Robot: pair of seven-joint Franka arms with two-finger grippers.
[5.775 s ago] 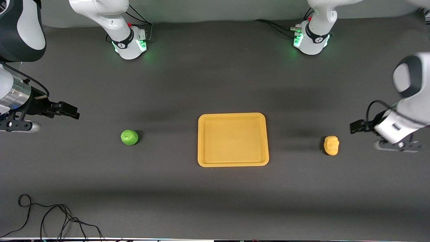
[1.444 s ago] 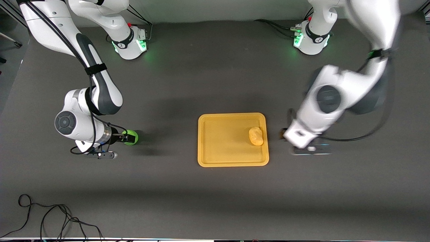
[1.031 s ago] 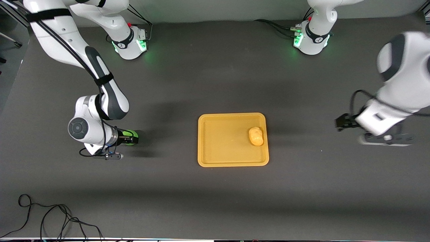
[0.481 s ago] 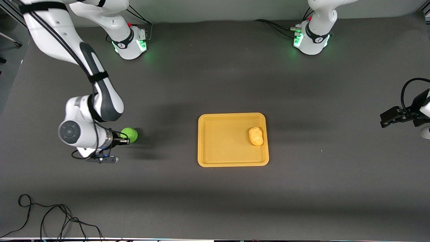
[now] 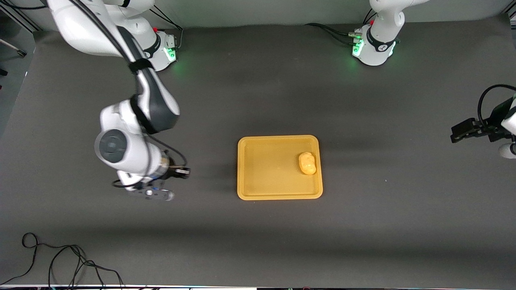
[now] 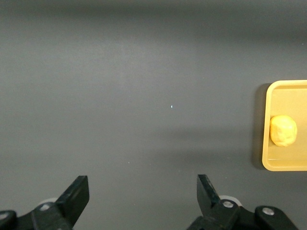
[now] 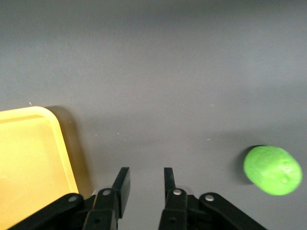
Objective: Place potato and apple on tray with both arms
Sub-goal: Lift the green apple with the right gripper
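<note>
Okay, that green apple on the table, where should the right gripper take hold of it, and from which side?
Likely straight down from above, closing across the apple's rounded middle. It lies alone on the flat table, with its sides free and no stem or edge to pinch. The right gripper is only partly open and empty beside it, so it must open wider first.

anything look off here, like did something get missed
Yes: the right tool is partly open and empty, over the table beside the tray, while the apple lies on the table apart from it, not on the tray. The potato sits in the tray; the left tool waits open.
</note>
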